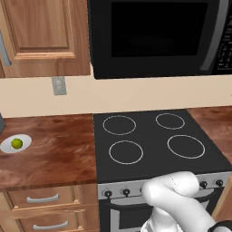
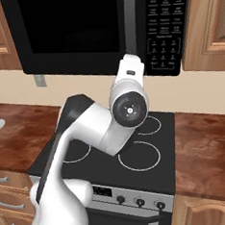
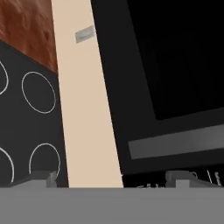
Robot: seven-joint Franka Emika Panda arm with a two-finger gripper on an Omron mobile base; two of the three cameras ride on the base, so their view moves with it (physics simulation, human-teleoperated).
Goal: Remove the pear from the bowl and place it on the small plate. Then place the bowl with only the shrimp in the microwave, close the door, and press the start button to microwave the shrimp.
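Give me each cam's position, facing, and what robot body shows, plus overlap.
Left base view: behind-left of the arm, looking down at the stove, microwave, and pear on the small plate; white arm at lower right.
Right base view: behind-right, facing the keypad; arm rises from lower left.
Hand view: on the hand, rolled, close to the door; pincer tips at the bottom.
All three share the microwave, stove and wall outlet.

Microwave (image 1: 158,36) top & keypad cut off by frame edge.
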